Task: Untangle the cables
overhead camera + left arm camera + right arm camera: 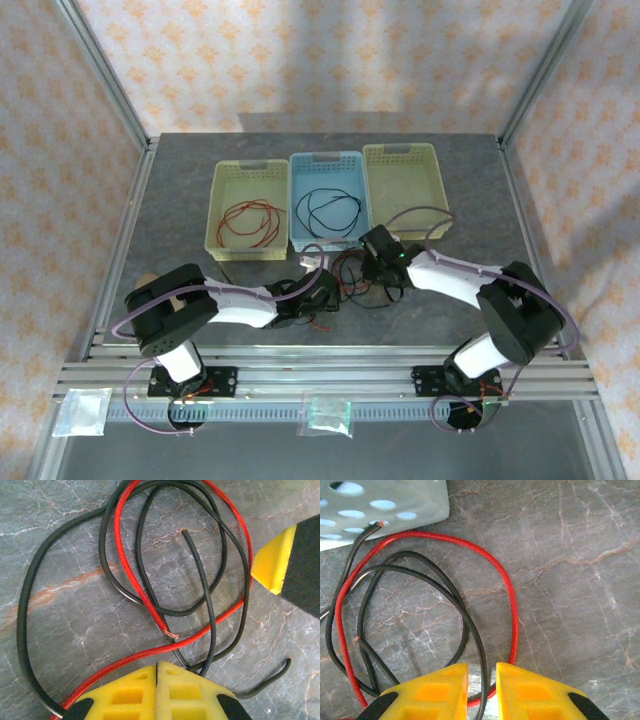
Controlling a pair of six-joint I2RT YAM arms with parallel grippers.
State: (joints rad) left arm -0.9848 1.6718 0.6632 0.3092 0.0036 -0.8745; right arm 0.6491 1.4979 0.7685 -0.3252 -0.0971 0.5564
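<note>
The cables (350, 283), red and black, lie tangled on the grey table between my two grippers. The left gripper (322, 290) sits at the tangle's left edge. In the left wrist view this gripper (157, 666) is shut, its yellow tips pressed together. The red cable (132, 565) passes just ahead of them, and black cable (30, 610) runs under the right finger. The right gripper (372, 250) is at the tangle's far right. Its jaws (482, 672) stand narrowly apart around a black cable (445, 595), with the red cable (507, 590) crossing below.
Three baskets stand behind the tangle. The yellow one (215, 215) holds a red cable (250, 220), the blue one (297, 165) a black cable (330, 210), the yellow-green one (440, 190) no cable. The blue basket's corner (385, 505) is close to the right gripper. The right gripper's fingertip (275, 565) shows beside the tangle.
</note>
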